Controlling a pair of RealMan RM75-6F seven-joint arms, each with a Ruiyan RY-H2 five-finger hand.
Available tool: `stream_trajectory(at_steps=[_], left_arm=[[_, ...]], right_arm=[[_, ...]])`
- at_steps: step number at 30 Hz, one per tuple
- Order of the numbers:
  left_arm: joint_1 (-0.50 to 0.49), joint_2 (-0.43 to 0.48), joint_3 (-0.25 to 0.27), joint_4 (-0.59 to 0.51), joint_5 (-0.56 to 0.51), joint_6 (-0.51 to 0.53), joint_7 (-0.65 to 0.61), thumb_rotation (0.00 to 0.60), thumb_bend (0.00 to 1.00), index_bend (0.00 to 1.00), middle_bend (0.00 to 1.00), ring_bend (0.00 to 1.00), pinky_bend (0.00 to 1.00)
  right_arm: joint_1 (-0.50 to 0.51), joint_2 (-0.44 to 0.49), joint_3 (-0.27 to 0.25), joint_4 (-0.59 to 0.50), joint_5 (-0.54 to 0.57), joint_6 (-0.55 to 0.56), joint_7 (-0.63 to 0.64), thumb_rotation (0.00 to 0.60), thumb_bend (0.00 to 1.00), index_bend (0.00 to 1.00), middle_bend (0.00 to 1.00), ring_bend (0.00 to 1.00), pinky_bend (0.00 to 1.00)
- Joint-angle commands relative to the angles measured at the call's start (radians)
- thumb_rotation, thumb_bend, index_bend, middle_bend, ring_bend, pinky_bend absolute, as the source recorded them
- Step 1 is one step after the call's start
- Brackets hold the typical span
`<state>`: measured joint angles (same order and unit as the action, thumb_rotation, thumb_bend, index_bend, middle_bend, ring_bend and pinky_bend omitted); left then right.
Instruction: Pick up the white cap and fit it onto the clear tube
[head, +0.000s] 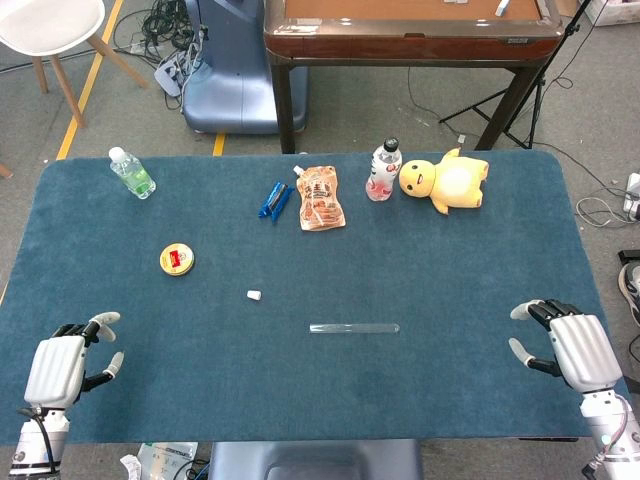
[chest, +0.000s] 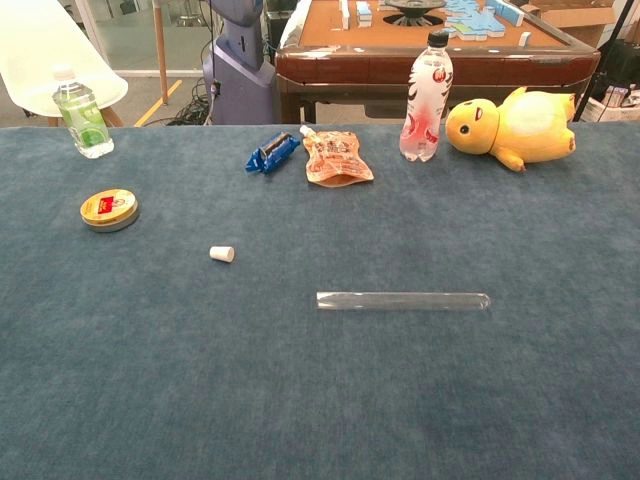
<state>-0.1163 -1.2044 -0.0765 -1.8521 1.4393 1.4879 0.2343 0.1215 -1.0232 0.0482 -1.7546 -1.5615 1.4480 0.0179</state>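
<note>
The small white cap (head: 254, 295) (chest: 222, 254) lies on the blue cloth, left of centre. The clear tube (head: 354, 328) (chest: 403, 300) lies flat to its right and a little nearer me, with its open end toward the cap. My left hand (head: 62, 367) hovers at the near left corner, fingers apart and holding nothing, far from the cap. My right hand (head: 570, 346) sits at the near right edge, also empty with fingers spread. Neither hand shows in the chest view.
A round yellow tin (head: 177, 260) lies left of the cap. Along the far edge are a green bottle (head: 132, 173), a blue packet (head: 274, 200), an orange pouch (head: 321, 198), a pink-labelled bottle (head: 382, 171) and a yellow plush duck (head: 446, 181).
</note>
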Motion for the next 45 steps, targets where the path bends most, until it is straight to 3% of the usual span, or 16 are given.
stream_trajectory(at_steps=[1,7,10,15,17,20,23,28,32,36,45], left_arm=[[-0.020,0.007,-0.017,0.017,-0.006,-0.021,-0.015,0.600,0.29,0.31,0.47,0.44,0.31],[-0.095,0.026,-0.047,0.063,0.007,-0.112,-0.076,0.600,0.29,0.32,0.51,0.47,0.31],[-0.143,0.023,-0.076,0.097,-0.011,-0.162,-0.072,0.600,0.29,0.33,0.61,0.56,0.35],[-0.238,0.020,-0.107,0.134,-0.028,-0.282,-0.110,0.600,0.29,0.34,0.78,0.73,0.73],[-0.270,0.010,-0.117,0.149,-0.031,-0.319,-0.132,0.600,0.29,0.35,0.87,0.85,0.89],[-0.331,-0.011,-0.128,0.178,-0.052,-0.404,-0.171,0.600,0.29,0.37,0.98,0.98,0.99],[-0.385,-0.016,-0.132,0.193,-0.073,-0.488,-0.185,0.600,0.34,0.38,1.00,1.00,1.00],[-0.475,-0.039,-0.131,0.206,-0.108,-0.617,-0.182,0.600,0.52,0.37,1.00,1.00,1.00],[-0.551,-0.057,-0.121,0.215,-0.146,-0.727,-0.146,0.600,0.62,0.30,1.00,1.00,1.00],[-0.609,-0.087,-0.113,0.228,-0.194,-0.793,-0.104,0.600,0.64,0.22,1.00,1.00,1.00],[-0.694,-0.167,-0.086,0.298,-0.314,-0.851,-0.023,0.600,0.64,0.21,1.00,1.00,1.00]], right_arm=[[-0.003,0.004,0.011,-0.006,0.011,0.013,-0.008,0.600,0.28,0.43,0.45,0.37,0.44],[-0.005,0.015,0.036,-0.027,0.035,0.035,-0.047,0.600,0.28,0.43,0.45,0.37,0.44],[-0.003,0.022,0.048,-0.041,0.046,0.040,-0.061,0.600,0.28,0.43,0.45,0.37,0.44],[-0.003,0.026,0.069,-0.060,0.065,0.058,-0.088,0.600,0.28,0.43,0.46,0.37,0.44],[-0.003,0.027,0.073,-0.067,0.072,0.058,-0.097,0.600,0.28,0.43,0.47,0.38,0.44],[-0.001,0.026,0.079,-0.074,0.080,0.059,-0.109,0.600,0.28,0.43,0.48,0.40,0.44],[0.003,0.025,0.081,-0.077,0.089,0.052,-0.120,0.600,0.28,0.43,0.49,0.43,0.44],[0.009,0.023,0.087,-0.080,0.110,0.038,-0.131,0.600,0.28,0.43,0.51,0.46,0.44],[0.015,0.019,0.089,-0.076,0.129,0.022,-0.133,0.600,0.28,0.43,0.53,0.48,0.44],[0.013,0.017,0.087,-0.071,0.135,0.018,-0.130,0.600,0.28,0.43,0.54,0.49,0.44],[0.005,0.012,0.079,-0.055,0.147,0.013,-0.119,0.600,0.28,0.43,0.55,0.50,0.44]])
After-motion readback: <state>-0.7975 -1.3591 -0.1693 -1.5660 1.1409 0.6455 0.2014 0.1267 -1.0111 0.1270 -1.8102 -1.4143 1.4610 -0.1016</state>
